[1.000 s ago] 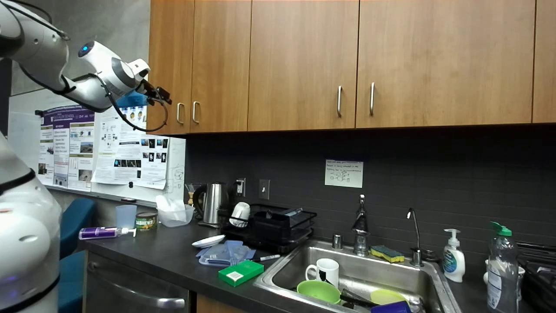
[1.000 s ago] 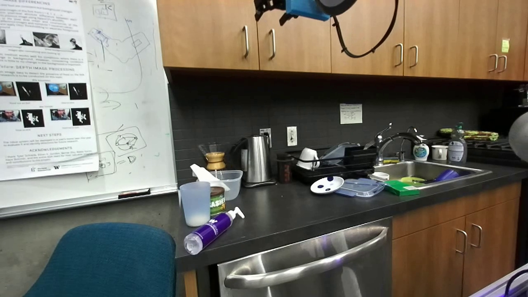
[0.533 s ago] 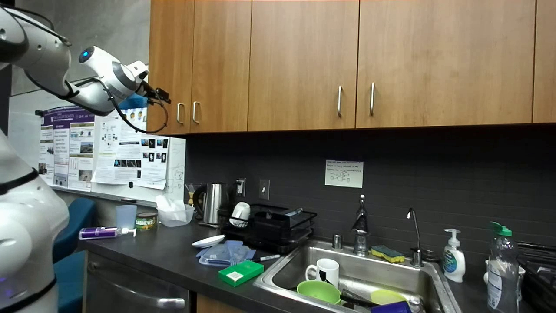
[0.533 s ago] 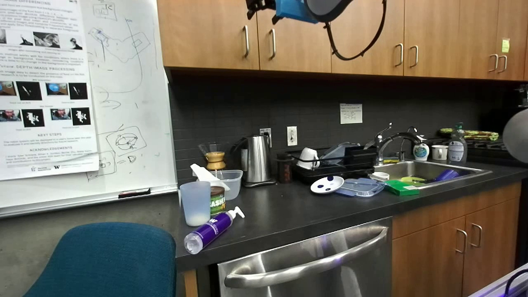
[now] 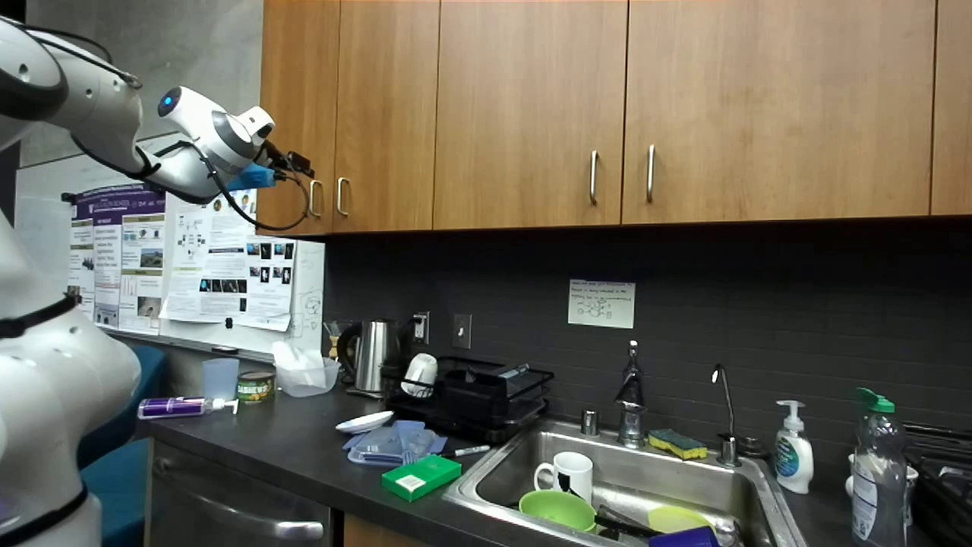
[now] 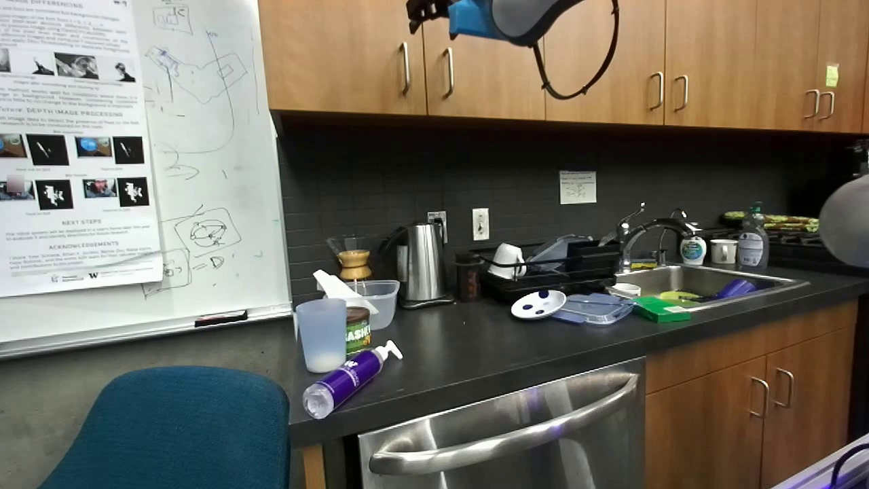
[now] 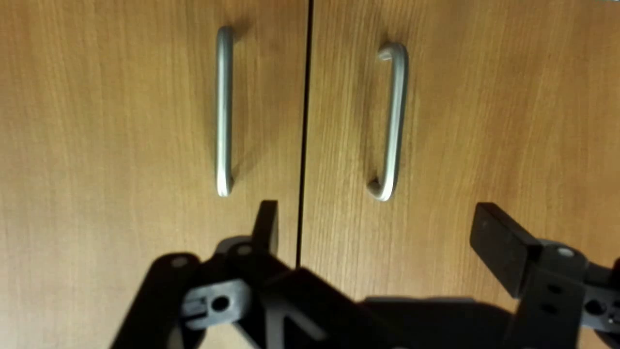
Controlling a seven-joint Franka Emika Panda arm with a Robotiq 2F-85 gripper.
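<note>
In the wrist view my gripper [image 7: 376, 215] stands open, its dark fingers wide apart with only cabinet front showing between them. Just above, a metal bar handle [image 7: 397, 111] on the right-hand cabinet door [image 7: 508, 121] lines up with the gap. Its twin handle [image 7: 224, 111] on the left-hand door [image 7: 106, 145] is farther left, and a dark seam parts the two doors. In an exterior view the gripper [image 5: 302, 169] is near these handles at the left end of the upper cabinets. In an exterior view the gripper [image 6: 428, 12] is cut off by the top edge.
Below lies a dark counter [image 6: 475, 353] with a steel kettle [image 6: 422, 261], a dish rack [image 6: 557, 268], a purple pump bottle [image 6: 349, 380] and a green box [image 5: 421, 476]. A whiteboard [image 6: 217, 204] with posters hangs left. A cable [image 5: 292, 222] loops under the wrist.
The arm has shifted: my gripper has moved a little right in an exterior view and left in an exterior view, closer to the cabinet handles. Nothing else has moved.
</note>
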